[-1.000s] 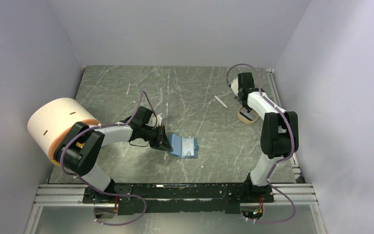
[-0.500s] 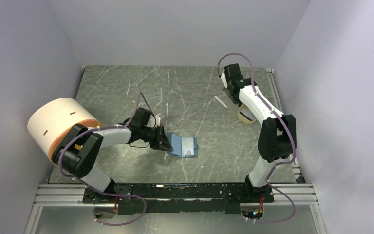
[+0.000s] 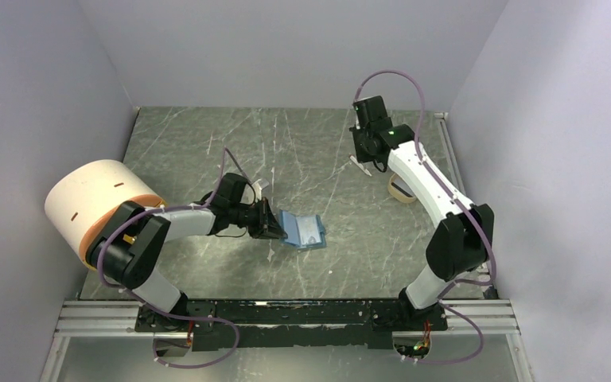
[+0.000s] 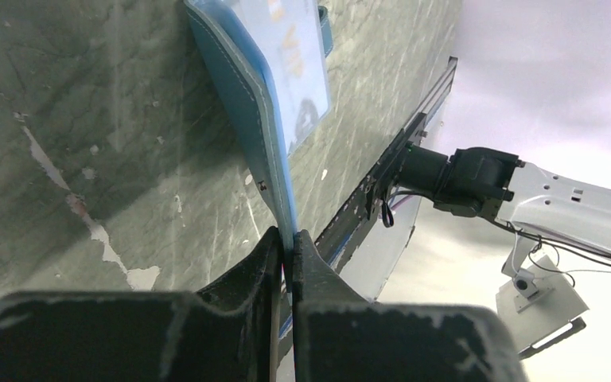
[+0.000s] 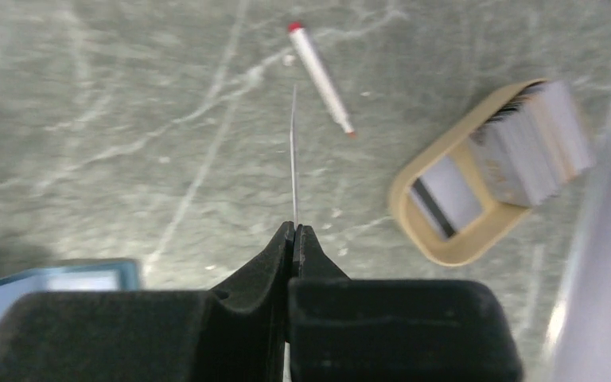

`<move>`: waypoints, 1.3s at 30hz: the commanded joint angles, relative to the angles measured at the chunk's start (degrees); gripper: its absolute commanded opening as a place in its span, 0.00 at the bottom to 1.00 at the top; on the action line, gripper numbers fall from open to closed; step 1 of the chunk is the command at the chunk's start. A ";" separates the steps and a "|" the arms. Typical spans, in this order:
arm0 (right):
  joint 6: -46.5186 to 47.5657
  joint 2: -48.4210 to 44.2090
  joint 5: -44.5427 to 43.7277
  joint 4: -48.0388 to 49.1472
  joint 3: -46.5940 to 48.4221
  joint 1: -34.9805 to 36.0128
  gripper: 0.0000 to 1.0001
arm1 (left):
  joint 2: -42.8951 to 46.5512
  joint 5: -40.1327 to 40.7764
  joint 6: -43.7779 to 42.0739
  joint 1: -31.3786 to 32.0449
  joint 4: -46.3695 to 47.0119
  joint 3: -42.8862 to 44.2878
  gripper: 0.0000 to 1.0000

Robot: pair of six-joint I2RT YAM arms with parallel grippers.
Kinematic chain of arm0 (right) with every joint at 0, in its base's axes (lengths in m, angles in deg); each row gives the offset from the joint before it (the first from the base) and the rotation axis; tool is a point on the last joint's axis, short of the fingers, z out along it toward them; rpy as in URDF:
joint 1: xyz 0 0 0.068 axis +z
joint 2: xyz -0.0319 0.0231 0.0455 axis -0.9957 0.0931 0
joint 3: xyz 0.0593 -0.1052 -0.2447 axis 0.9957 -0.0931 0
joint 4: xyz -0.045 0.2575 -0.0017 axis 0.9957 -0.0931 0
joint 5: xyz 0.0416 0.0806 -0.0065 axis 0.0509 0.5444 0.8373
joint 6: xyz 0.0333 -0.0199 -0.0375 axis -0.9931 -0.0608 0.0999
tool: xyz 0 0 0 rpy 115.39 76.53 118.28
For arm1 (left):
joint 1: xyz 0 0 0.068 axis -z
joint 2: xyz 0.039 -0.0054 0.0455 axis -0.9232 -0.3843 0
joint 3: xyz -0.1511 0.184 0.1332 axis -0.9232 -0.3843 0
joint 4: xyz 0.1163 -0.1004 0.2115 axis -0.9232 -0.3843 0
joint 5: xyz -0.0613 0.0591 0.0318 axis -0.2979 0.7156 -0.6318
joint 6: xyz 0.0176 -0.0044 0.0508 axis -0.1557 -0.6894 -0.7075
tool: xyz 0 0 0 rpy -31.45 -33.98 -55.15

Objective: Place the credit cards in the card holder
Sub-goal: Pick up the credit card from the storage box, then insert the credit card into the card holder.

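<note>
The teal-blue card holder (image 3: 303, 231) lies open on the dark marble table, left of centre. My left gripper (image 3: 276, 225) is shut on its left edge; in the left wrist view the holder (image 4: 274, 103) stands up from the shut left gripper (image 4: 286, 239). My right gripper (image 3: 363, 157) hovers over the far middle of the table. It is shut on one thin credit card (image 5: 293, 159), seen edge-on above the shut right gripper (image 5: 295, 231). More credit cards (image 5: 525, 151) stand in a tan tray (image 5: 445, 248). A corner of the card holder (image 5: 48, 282) shows at lower left.
A thin white stick with a red tip (image 5: 322, 79) lies on the table next to the tan tray (image 3: 402, 192). A large white cylinder with an orange rim (image 3: 95, 203) lies by the left wall. Grey walls close in three sides.
My right arm has swung left and away from the tan tray, carrying the card. My left gripper has stayed shut on the card holder, which has shifted slightly.
</note>
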 commanded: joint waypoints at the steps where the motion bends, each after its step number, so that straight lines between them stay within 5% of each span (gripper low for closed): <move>1: -12.35 -5.85 11.94 3.69 -2.80 0.11 0.00 | -1.11 1.27 0.87 -0.35 1.85 0.07 0.09; 9: -26.48 -13.42 34.11 20.43 -19.71 1.22 0.00 | -0.84 5.54 -3.20 -0.36 -4.83 0.72 0.24; 18: -40.47 -13.61 47.83 39.42 -37.40 2.97 0.00 | 1.58 6.84 -2.87 -2.91 -4.82 -2.04 0.29; 24: -44.13 -9.56 50.24 47.18 -43.58 4.34 0.00 | 1.87 7.29 -3.42 -3.95 -5.40 -2.23 0.28; 32: -41.78 -4.65 48.60 49.31 -45.84 5.37 0.00 | 0.87 9.53 -5.32 -4.24 -7.41 -1.89 0.09; 39: -41.81 -0.79 48.44 53.61 -47.58 5.36 0.00 | -0.77 10.45 -6.39 -4.23 -8.72 -1.57 0.09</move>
